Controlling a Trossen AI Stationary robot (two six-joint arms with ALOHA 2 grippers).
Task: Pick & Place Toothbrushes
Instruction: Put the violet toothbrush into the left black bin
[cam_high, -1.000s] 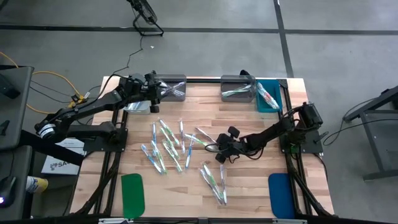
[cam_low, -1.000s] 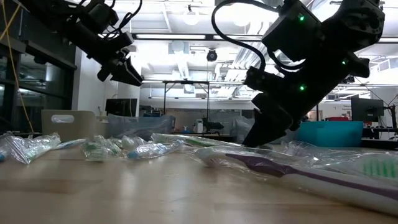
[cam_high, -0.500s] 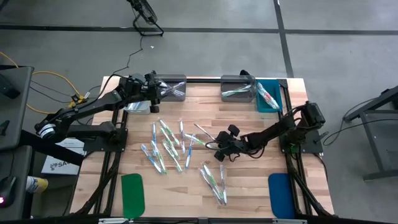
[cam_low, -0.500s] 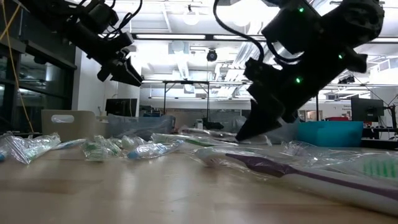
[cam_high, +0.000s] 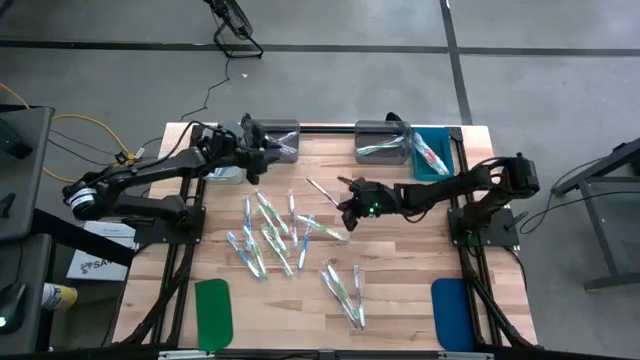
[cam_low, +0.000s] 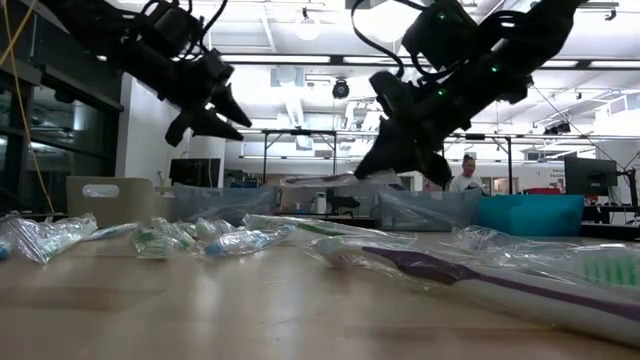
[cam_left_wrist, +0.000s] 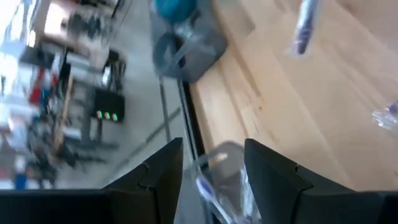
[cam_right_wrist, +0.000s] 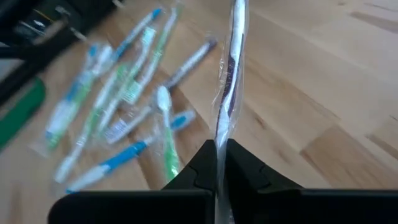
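Observation:
Several clear-wrapped toothbrushes lie loose on the wooden table, and more lie nearer the front. My right gripper hangs above the table's middle, shut on a white toothbrush with a purple stripe. The low view shows that toothbrush well above the tabletop. My left gripper stands open at the left grey bin. A wrapped toothbrush shows in the gap between its fingers, and I cannot tell whether it touches them. My right gripper pinches the toothbrush's wrapper near one end between its two fingertips. The fingers slant down from the table's right side. The toothbrush sticks out ahead of them toward the table's left, roughly level and lifted clear of the table.
A second grey bin and a teal bin with toothbrushes stand at the far right. A green pad and a blue pad lie at the front corners. A person shows in the room behind.
My right gripper has risen from the tabletop and gone toward the far edge, turning as it went, with the purple-striped toothbrush lifted clear in its fingers. My left gripper has shifted a little toward the table's right at the grey bin and has rolled.

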